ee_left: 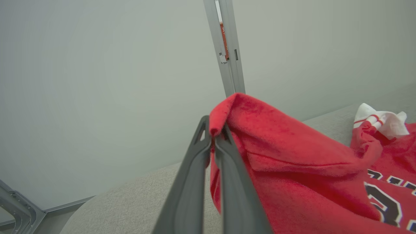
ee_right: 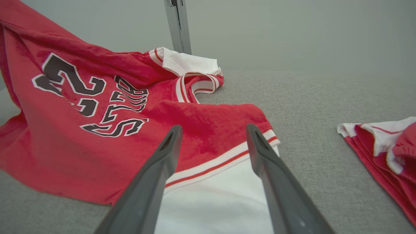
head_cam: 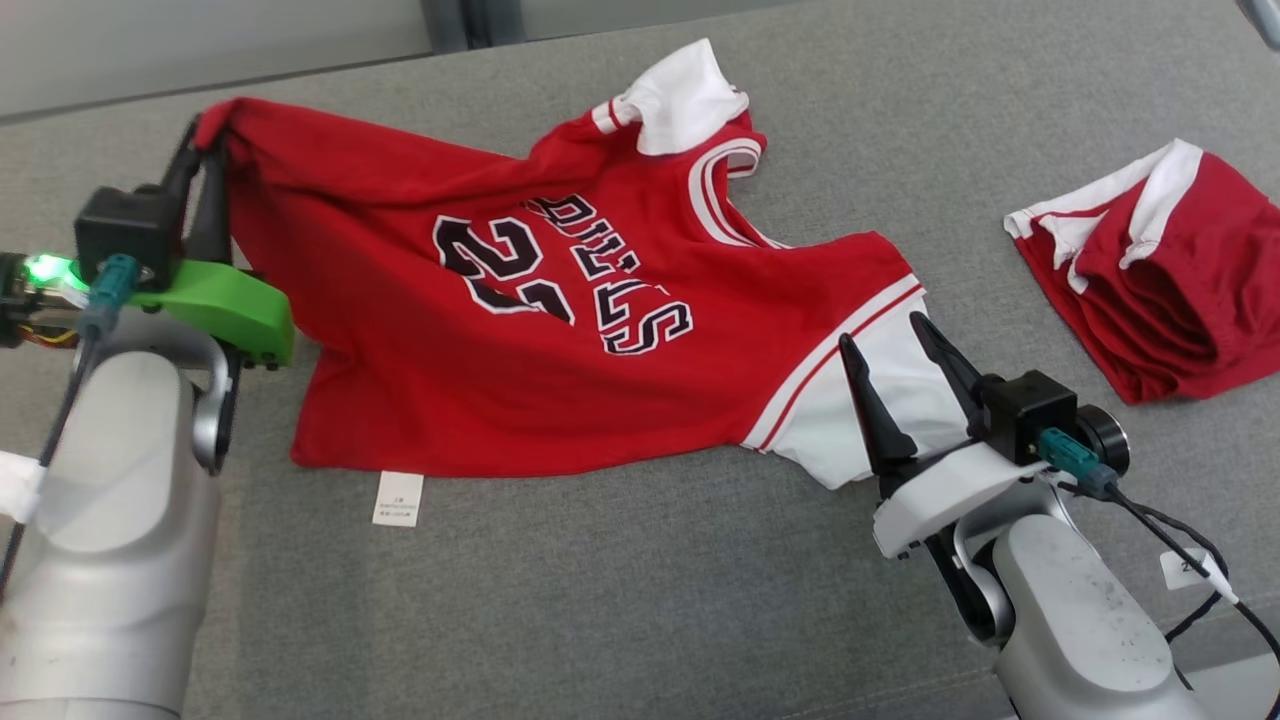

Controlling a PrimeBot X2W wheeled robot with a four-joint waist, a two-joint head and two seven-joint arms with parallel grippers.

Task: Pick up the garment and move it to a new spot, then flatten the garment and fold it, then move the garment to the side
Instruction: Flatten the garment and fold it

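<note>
Right claw (head_cam: 883, 330), 4 o'clock: fingers spread, empty, over white sleeve (head_cam: 830, 435). Care tag (head_cam: 398, 498), 7 o'clock: print illegible. Jersey (head_cam: 400, 400), centre on grey fabric surface (head_cam: 640, 600): reads "BULLS". Left claw (head_cam: 205, 140), 10 o'clock: pinching raised jersey corner.

It looks like a lab or test booth: a work table (head_cam: 640, 610) covered in grey cloth, with plain pale wall panels (ee_left: 97, 81) joined by a metal post (ee_left: 230, 68).

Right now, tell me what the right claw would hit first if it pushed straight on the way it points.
The right claw, open, would likely meet the jersey at its white sleeve, then the striped trim; height above cloth is unclear.
</note>
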